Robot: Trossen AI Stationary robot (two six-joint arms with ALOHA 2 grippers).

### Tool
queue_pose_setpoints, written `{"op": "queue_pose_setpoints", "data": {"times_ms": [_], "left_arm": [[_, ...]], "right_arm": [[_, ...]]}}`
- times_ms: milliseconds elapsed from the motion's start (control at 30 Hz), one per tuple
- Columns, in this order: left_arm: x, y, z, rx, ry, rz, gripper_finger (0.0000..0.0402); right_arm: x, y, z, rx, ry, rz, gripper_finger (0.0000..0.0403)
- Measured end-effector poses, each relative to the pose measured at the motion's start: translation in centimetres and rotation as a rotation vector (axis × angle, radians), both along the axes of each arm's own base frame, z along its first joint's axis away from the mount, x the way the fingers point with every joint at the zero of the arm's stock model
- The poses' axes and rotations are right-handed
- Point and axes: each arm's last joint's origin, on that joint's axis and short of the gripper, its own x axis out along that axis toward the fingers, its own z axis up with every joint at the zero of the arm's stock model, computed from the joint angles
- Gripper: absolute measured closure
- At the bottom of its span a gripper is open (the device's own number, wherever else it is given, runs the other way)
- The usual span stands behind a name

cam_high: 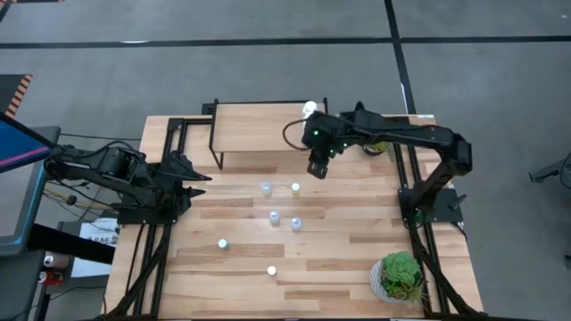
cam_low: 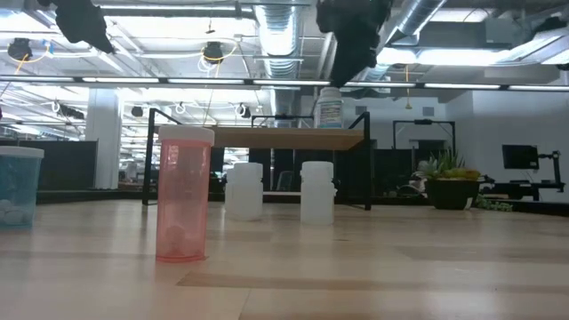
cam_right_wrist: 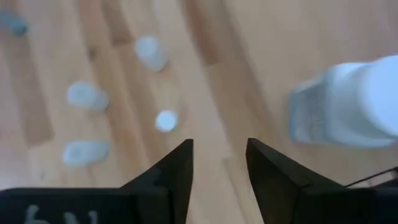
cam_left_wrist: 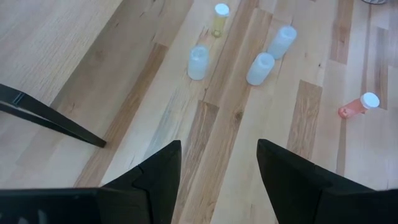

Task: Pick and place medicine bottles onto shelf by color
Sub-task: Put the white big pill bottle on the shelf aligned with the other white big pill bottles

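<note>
The light-wood shelf (cam_high: 259,125) stands at the table's far side on black legs. One white bottle (cam_high: 309,109) stands on its right end; it also shows in the low view (cam_low: 329,108) and the right wrist view (cam_right_wrist: 348,106). Several small bottles (cam_high: 274,217) stand on the table in front of the shelf, among them a pink one (cam_low: 180,196), two white ones (cam_low: 317,191) and a yellow one (cam_left_wrist: 219,18). My right gripper (cam_high: 318,168) (cam_right_wrist: 219,146) is open and empty, held above the shelf's near right corner. My left gripper (cam_high: 203,183) (cam_left_wrist: 219,146) is open and empty at the table's left.
A green potted plant (cam_high: 400,275) stands at the near right corner, and another (cam_high: 379,147) stands right of the shelf. The shelf's black leg (cam_left_wrist: 50,118) is close to my left gripper. Bare wood lies between the bottles and the near edge.
</note>
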Motion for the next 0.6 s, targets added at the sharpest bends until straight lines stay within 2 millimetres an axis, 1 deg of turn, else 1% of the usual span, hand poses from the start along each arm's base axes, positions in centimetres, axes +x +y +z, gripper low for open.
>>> {"op": "queue_pose_setpoints", "data": {"times_ms": [100,367,500,600], "left_arm": [[0.0,0.0,0.0,0.0,0.0,-0.001,0.0205],[0.0,0.0,0.0,0.009,0.002,-0.011,0.0205],[0.0,0.0,0.0,0.008,0.002,-0.009,0.0205],[0.0,0.0,0.0,0.008,0.002,-0.009,0.0205]], "right_arm": [[-0.2,-0.9,-0.6,0.009,0.023,-0.033,0.025],[1.2,-2.1,-2.3,-0.003,0.04,-0.023,0.0274],[1.1,-2.4,-2.3,-0.013,0.045,-0.03,0.0279],[0.9,-2.8,-2.2,-0.054,0.06,-0.059,0.028]]}}
